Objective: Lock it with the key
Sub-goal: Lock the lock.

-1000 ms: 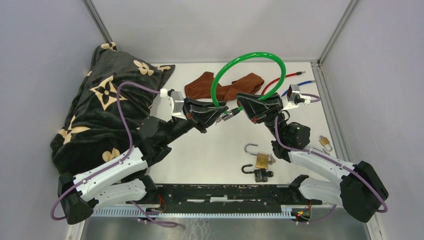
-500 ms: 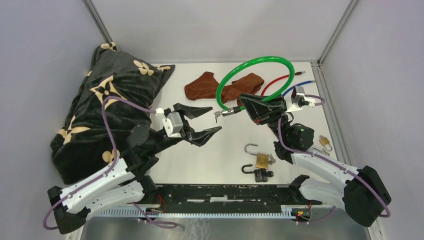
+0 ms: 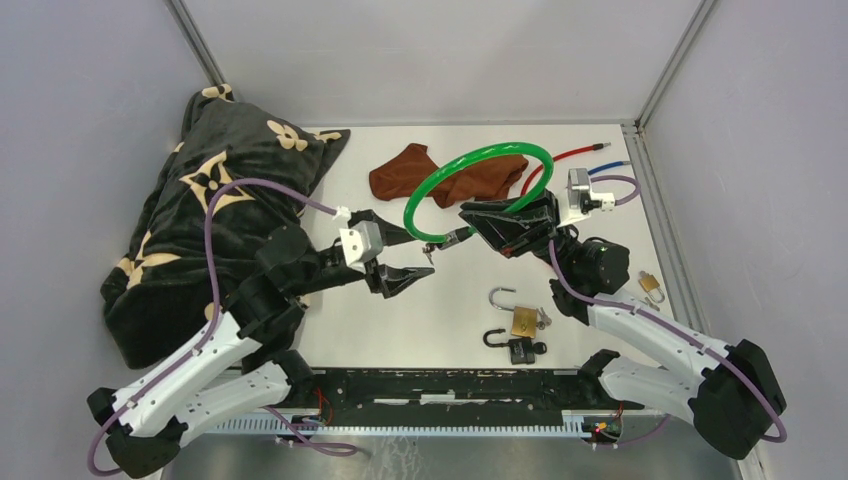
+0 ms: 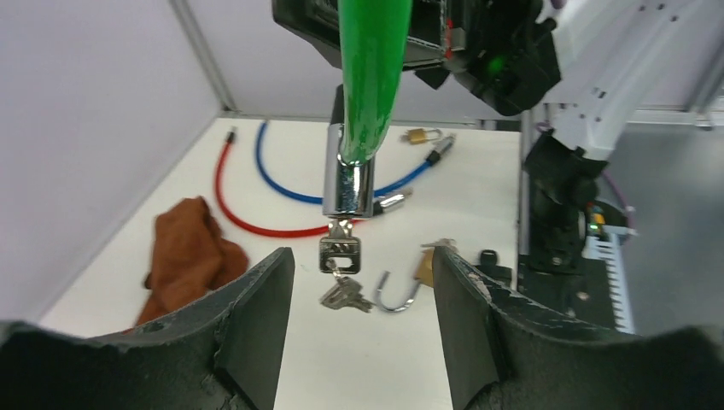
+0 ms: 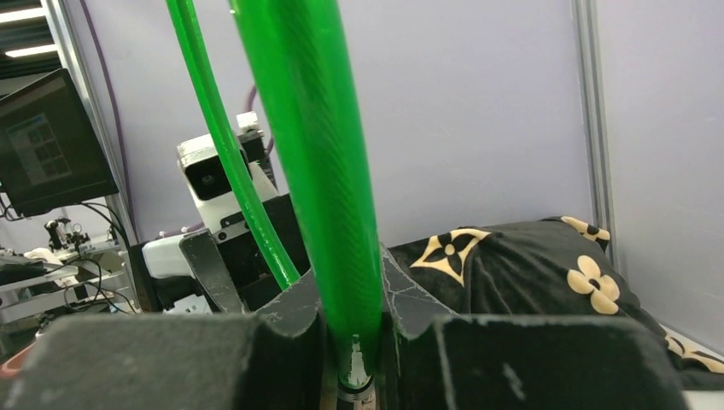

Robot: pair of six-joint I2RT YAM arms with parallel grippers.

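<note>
The right gripper (image 3: 468, 228) is clamped on the green cable lock (image 3: 480, 152), holding it above the table. The key (image 4: 340, 254) sits in its barrel. The left gripper (image 4: 360, 265) gapes wide and empty, facing the key. Grasping and turning it look to be what is left.

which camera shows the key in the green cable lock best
Left wrist: the key hangs sharp and centred below the chrome lock barrel. Top external shows only a tiny speck; right wrist shows just the green cable, no key.
</note>
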